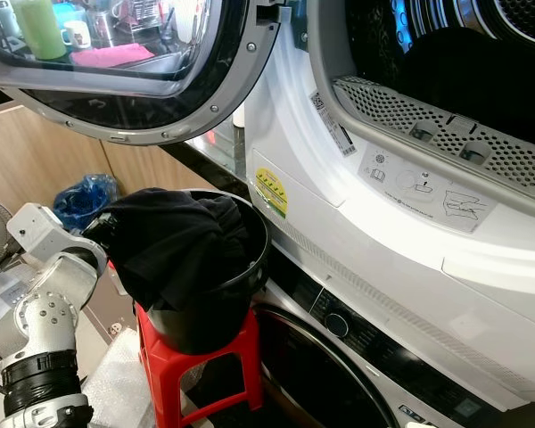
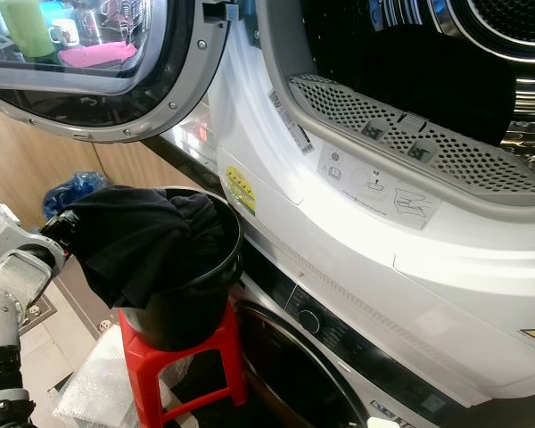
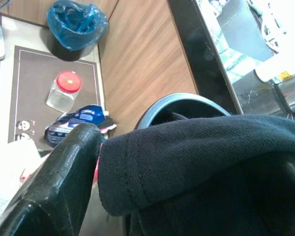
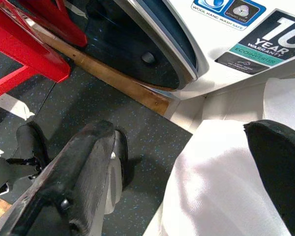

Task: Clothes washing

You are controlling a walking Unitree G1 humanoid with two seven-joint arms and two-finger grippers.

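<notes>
Clothes washing, transfer stage. A black bucket (image 1: 216, 308) stands on a red stool (image 1: 201, 370) just beside the stacked machines, which lifts the load to arm height and keeps the carry to the open upper drum (image 1: 446, 53) short. The round door (image 1: 143, 85) is swung wide toward the robot's left, so the drum mouth is free above the bucket. A black garment (image 1: 174, 245) is heaped in the bucket and spills over its rim toward the left gripper (image 3: 96, 152).

In the left wrist view, one finger (image 3: 64, 182) lies against a folded hem of the garment; the opposing finger is hidden by the cloth. By judgement, this is already a firm pinch on the overhanging edge, the easiest part to seize.

The right gripper (image 4: 177, 172) hangs low near the floor, beside the lower machine's door (image 4: 137, 44), with its fingers spread over white cloth (image 4: 216, 187), gripping nothing.
</notes>
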